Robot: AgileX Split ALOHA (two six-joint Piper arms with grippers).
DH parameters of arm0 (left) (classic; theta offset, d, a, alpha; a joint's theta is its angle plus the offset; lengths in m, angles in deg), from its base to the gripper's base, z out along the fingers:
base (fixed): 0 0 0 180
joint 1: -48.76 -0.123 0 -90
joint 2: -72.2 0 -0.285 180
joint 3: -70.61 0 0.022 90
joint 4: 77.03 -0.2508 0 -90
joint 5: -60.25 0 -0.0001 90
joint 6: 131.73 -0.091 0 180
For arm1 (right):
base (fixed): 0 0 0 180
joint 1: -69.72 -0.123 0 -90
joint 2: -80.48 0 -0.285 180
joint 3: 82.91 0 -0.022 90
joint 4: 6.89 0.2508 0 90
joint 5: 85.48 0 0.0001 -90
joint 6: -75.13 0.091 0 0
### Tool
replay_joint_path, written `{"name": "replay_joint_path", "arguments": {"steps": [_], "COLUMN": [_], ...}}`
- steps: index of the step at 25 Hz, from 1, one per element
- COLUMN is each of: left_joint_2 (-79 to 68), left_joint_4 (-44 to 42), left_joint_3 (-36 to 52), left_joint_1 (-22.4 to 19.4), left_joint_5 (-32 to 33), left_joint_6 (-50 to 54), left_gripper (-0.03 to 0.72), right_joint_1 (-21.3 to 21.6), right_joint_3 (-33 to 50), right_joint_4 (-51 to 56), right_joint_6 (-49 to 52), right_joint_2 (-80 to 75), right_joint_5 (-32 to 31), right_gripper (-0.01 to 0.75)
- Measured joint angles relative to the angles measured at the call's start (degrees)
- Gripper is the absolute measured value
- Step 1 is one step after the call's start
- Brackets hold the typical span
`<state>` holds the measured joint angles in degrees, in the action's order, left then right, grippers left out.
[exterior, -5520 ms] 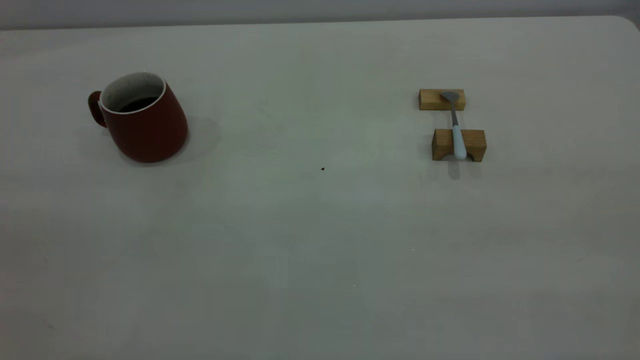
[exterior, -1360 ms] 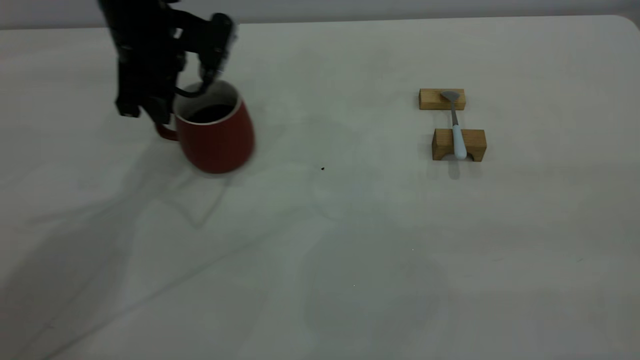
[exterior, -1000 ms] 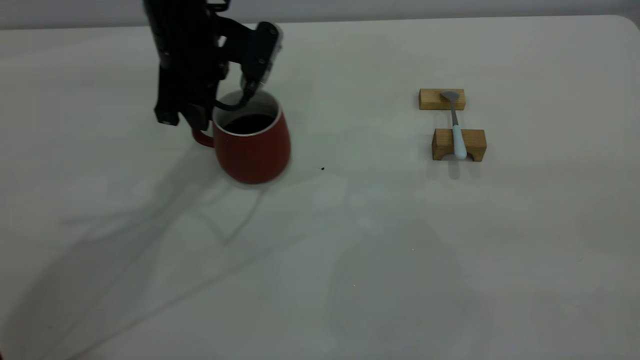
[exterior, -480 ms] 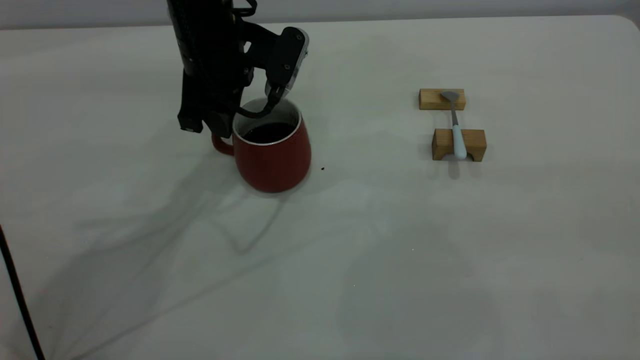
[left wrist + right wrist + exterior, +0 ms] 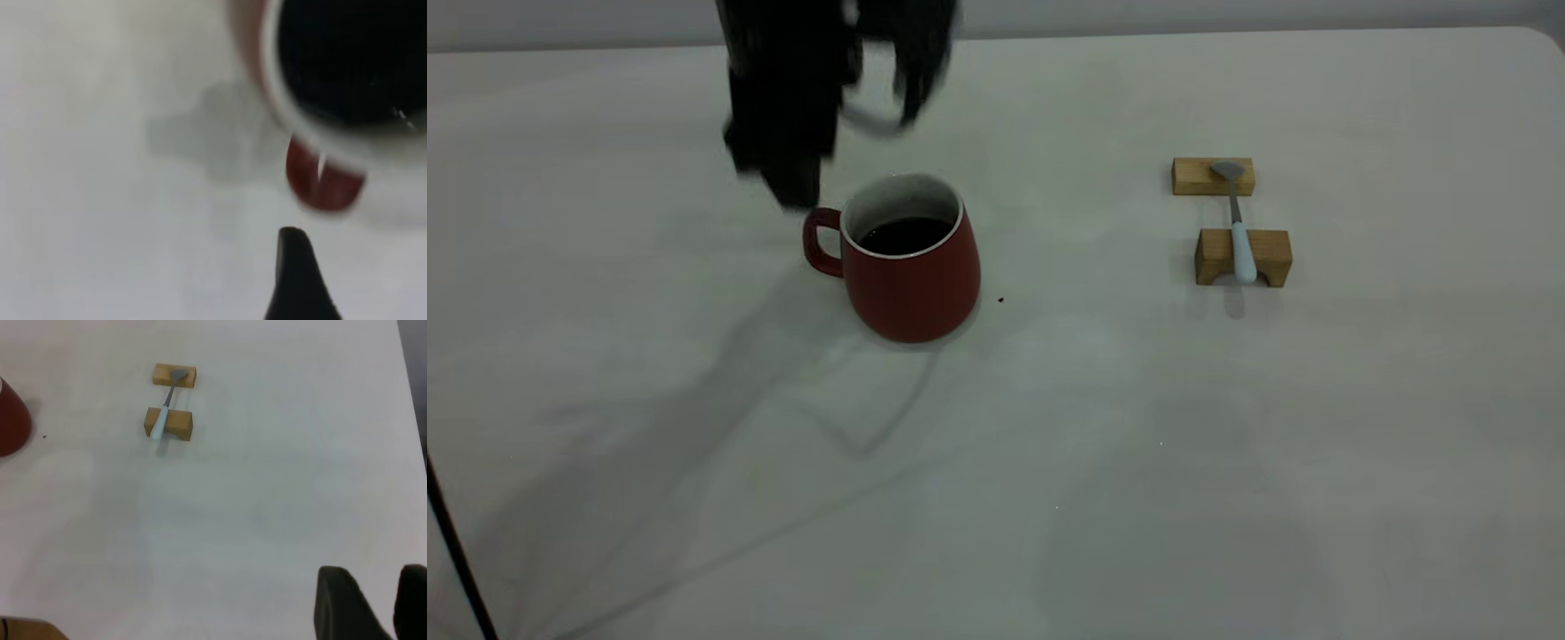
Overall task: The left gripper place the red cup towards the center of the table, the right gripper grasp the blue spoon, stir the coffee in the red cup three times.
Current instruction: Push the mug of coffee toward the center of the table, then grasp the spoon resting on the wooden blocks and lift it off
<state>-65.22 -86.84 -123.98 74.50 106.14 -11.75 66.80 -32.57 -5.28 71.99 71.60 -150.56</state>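
I see the red cup [image 5: 911, 262] standing upright on the worktop [image 5: 1049, 462], left of centre, its handle towards the left arm's side. The coffee [image 5: 905, 235] sits dark and flat inside, below the white rim. My left gripper [image 5: 783, 173] hangs blurred above and behind the handle, clear of the cup and holding nothing; from the exterior view I cannot tell how far its fingers are parted. The left wrist view shows one dark fingertip [image 5: 298, 273] near the cup's handle without touching it.

The blue spoon [image 5: 1238, 231] lies across two wooden blocks [image 5: 1243, 257] well to the right of the cup: the pale blue handle rests on the nearer, notched block and the grey bowl on the farther, flatter block. Nothing touches it.

My right gripper [image 5: 385, 603] is outside the exterior view. Its wrist view shows two dark fingers with a narrow gap between them, gripping nothing, high over bare worktop and well apart from the spoon.
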Motion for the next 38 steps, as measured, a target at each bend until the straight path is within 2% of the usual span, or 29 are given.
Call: {"name": "replay_joint_path", "arguments": {"steps": [4,8,18,23,27,35,38], "left_joint_2": [6.91,13.70,27.43,33.54,42.00,67.37,75.96], "left_joint_4": [0.12,0.21,0.65,-0.12,1.02,3.58,5.43], "left_joint_3": [-5.48,-10.30,-12.37,-11.99,-5.08,20.26,27.72], "left_joint_1": [0.00,0.00,0.00,0.00,0.00,-0.05,-3.45], "left_joint_5": [11.24,21.02,21.02,21.02,21.02,21.02,21.02], "left_joint_6": [9.60,23.94,59.45,63.81,63.86,63.57,63.53], "left_gripper": [0.559,0.560,0.560,0.560,0.560,0.560,0.560], "right_joint_1": [0.00,0.00,0.00,0.00,0.00,0.00,0.00], "right_joint_3": [0.00,0.00,0.00,0.00,0.00,0.00,0.00], "right_joint_4": [0.00,0.00,0.00,0.00,0.00,0.00,0.00], "right_joint_6": [-0.05,-0.05,-0.05,-0.05,-0.05,-0.05,-0.05], "right_joint_2": [0.00,0.00,0.00,0.00,0.00,0.00,0.00], "right_joint_5": [0.00,0.00,0.00,0.00,0.00,0.00,0.00], "right_gripper": [0.237,0.237,0.237,0.237,0.237,0.237,0.237]}}
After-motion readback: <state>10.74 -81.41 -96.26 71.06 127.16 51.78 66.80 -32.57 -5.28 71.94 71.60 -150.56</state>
